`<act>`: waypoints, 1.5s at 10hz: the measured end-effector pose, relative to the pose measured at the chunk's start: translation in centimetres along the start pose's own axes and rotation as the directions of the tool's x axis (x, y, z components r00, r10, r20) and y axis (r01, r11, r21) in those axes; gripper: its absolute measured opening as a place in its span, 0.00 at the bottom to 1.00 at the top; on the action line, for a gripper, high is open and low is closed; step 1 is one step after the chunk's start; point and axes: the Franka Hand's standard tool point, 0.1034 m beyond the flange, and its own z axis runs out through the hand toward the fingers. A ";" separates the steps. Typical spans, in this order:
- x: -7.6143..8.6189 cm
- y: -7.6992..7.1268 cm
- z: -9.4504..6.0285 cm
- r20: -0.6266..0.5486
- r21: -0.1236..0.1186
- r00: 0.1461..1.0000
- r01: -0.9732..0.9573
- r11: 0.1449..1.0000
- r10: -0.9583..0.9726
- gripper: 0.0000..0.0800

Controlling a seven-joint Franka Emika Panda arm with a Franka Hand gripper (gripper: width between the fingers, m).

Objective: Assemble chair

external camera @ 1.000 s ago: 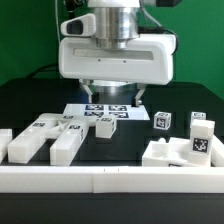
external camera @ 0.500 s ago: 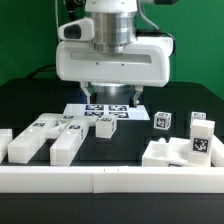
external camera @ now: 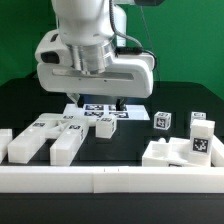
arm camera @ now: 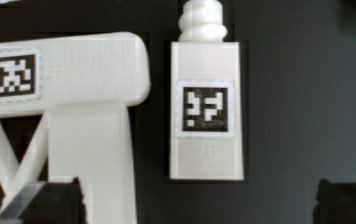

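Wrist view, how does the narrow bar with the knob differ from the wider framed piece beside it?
The narrow bar is a solid strip ending in a rounded knob; the framed piece is wider, with open gaps between struts. The bar's tag sits mid-length, the framed piece's near a corner. Both are white, tagged and lie apart.

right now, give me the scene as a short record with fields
pincer: large glossy white pincer, open, holding nothing
near its tips: thin flat white marker board
exterior view's left: long white plastic bars with tag stickers, lying flat
exterior view's right: small white tagged cube, white plastic slab piece
front: long low white border rail
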 end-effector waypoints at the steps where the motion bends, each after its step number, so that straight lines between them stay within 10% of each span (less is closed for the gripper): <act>1: -0.6 0.1 0.3 0.086 0.000 0.996 -0.003 1.000 0.003 0.81; 5: -0.4 -0.4 1.1 0.322 -0.020 0.947 0.001 1.000 0.006 0.81; 15: -0.1 -2.6 2.5 0.328 -0.031 0.944 0.038 0.999 -0.026 0.81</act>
